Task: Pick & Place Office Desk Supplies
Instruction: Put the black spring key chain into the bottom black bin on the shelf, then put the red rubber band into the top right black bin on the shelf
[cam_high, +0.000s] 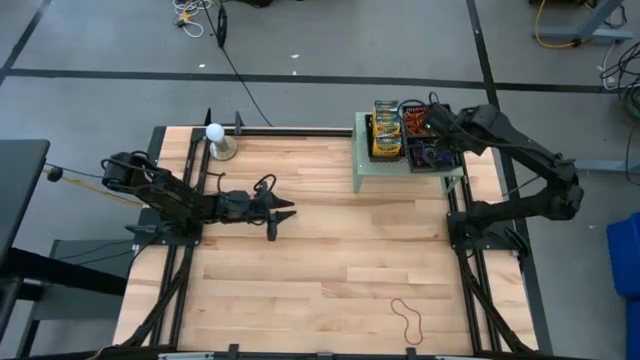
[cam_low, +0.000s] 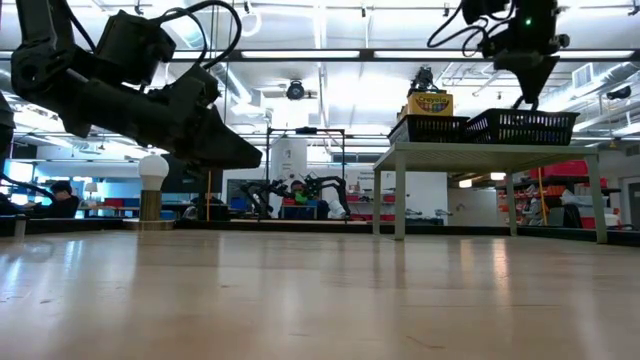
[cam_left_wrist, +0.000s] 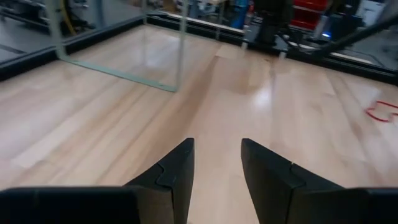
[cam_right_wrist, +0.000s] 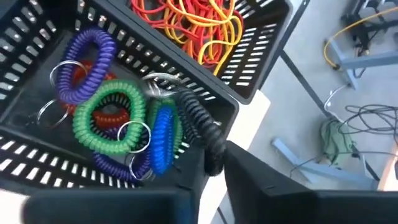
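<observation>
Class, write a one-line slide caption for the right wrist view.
Right gripper over a black mesh basket of coiled purple, green, blue and black wrist keyrings, beside tangled red and orange rubber bands.

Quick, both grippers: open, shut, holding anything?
Left gripper: open, empty, above the table.
Right gripper: over the black basket, black coil between its fingers; grip cannot be told.

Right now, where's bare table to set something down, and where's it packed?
Free: the wide wooden stretch between the left pincer and the raised shelf, and the near middle beside the red rubber band. Crowded: the shelf's black baskets, full of coil keychains and crayon boxes, with the right pincer over them.
</observation>
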